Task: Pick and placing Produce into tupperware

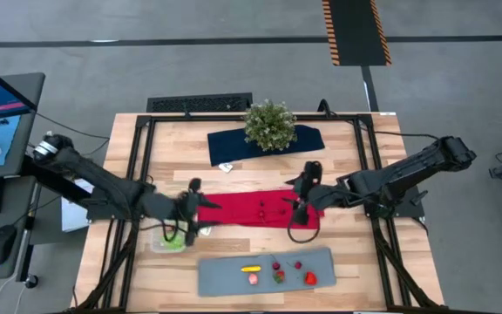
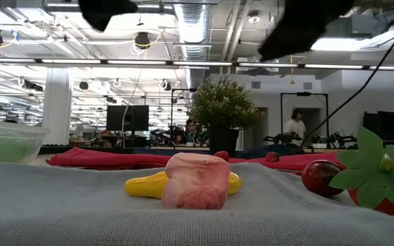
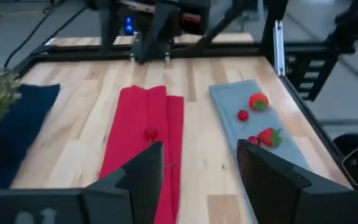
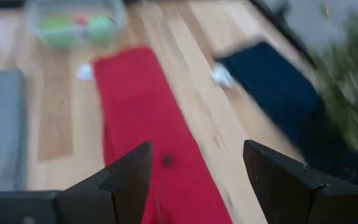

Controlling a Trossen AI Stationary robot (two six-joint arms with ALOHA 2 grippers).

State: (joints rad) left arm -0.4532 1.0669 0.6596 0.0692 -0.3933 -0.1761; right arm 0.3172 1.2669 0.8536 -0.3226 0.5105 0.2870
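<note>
The clear tupperware stands on the wood left of the grey mat, with green produce and a red piece inside. On the grey mat lie a yellow piece, a pink one, strawberries and dark red cherries. Small dark red cherries lie on the red cloth. My left gripper hangs open above the cloth's left end, just beyond the tupperware, holding nothing. My right gripper hangs open over the cloth's right part, also holding nothing.
A bushy potted plant stands on a dark blue cloth at the back. A black frame runs around the table. A small white scrap lies between the cloths. Bare wood shows between the red cloth and the mat.
</note>
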